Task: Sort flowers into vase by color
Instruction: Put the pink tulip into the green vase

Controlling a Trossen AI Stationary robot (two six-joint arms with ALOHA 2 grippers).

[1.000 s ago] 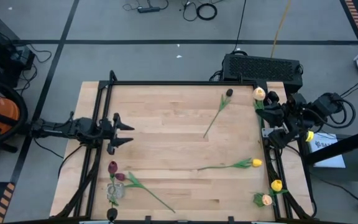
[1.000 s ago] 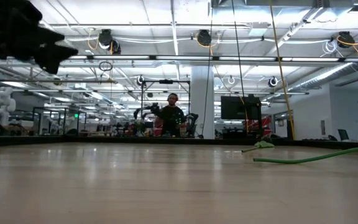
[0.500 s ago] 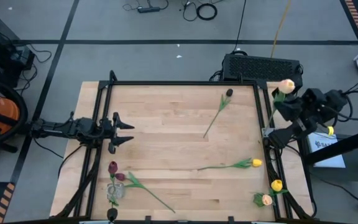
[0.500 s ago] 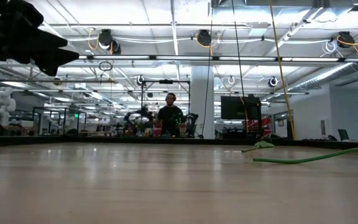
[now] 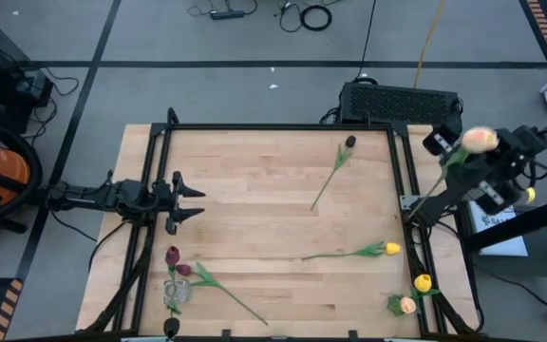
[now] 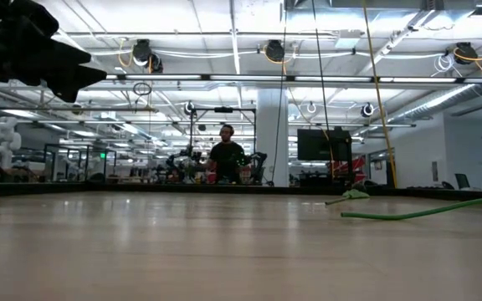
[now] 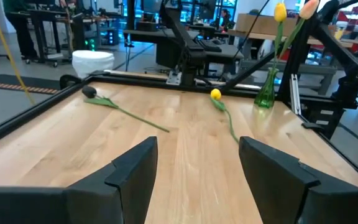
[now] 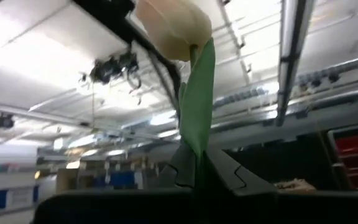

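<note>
My right gripper (image 5: 456, 163) is beyond the table's right edge, raised, shut on a pale peach tulip (image 5: 480, 140), whose head (image 8: 174, 23) and green leaf stand out past the fingers. My left gripper (image 5: 194, 201) is open and empty over the table's left side. A dark tulip (image 5: 349, 142) and a yellow tulip (image 5: 391, 249) lie flat on the table. A glass vase (image 5: 174, 291) at the near left holds dark red tulips (image 5: 172, 255). A green vase (image 7: 266, 93) at the near right holds a yellow tulip (image 5: 423, 282) and a peach tulip (image 5: 406, 305). My right gripper pinches the peach tulip between its two fingers (image 8: 229, 171) on the stem and leaf (image 8: 197, 134), some way below the head. The flower points out past the fingertips, head at the free end, lifted clear of the table. The lower stem runs down toward the table's right rail.
A black frame rail (image 5: 273, 126) runs along the table's edges. A green stem with leaves (image 5: 231, 296) lies on the table beside the left vase. A black box (image 5: 402, 100) stands behind the far right corner. A person (image 6: 226, 159) is in the room beyond.
My right gripper has risen from the table's far right corner and gone out past the right edge, tipping upward, still shut on the peach tulip. The tulip has been lifted clear of the table, its head now higher and farther right.
</note>
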